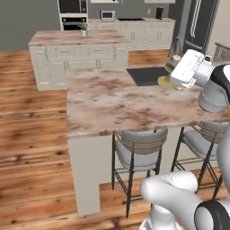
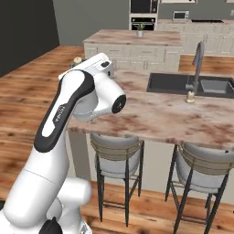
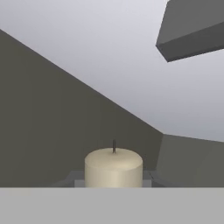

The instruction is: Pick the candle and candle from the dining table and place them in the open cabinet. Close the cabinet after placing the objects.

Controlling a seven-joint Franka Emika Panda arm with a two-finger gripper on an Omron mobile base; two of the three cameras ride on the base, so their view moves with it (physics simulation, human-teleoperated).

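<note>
Spreading across the near half of a wood-floored kitchen, the dining table [image 1: 112, 101] had a pink-brown marbled top, a dark sink [image 2: 189, 84] with a curved grey tap [image 2: 197, 64], and two grey stools [image 1: 139, 150] tucked beneath. A cream island [image 1: 78, 49] stood farther back. No readable writing showed anywhere. The short cream candle [image 3: 113, 168], stubby with a dark wick, sat clamped in the gripper [image 3: 113, 183], raised toward grey wall and pale ceiling. The brass-based candle [image 2: 190, 96] stood beside the tap.

Even, soft, slightly blurred rendering
</note>
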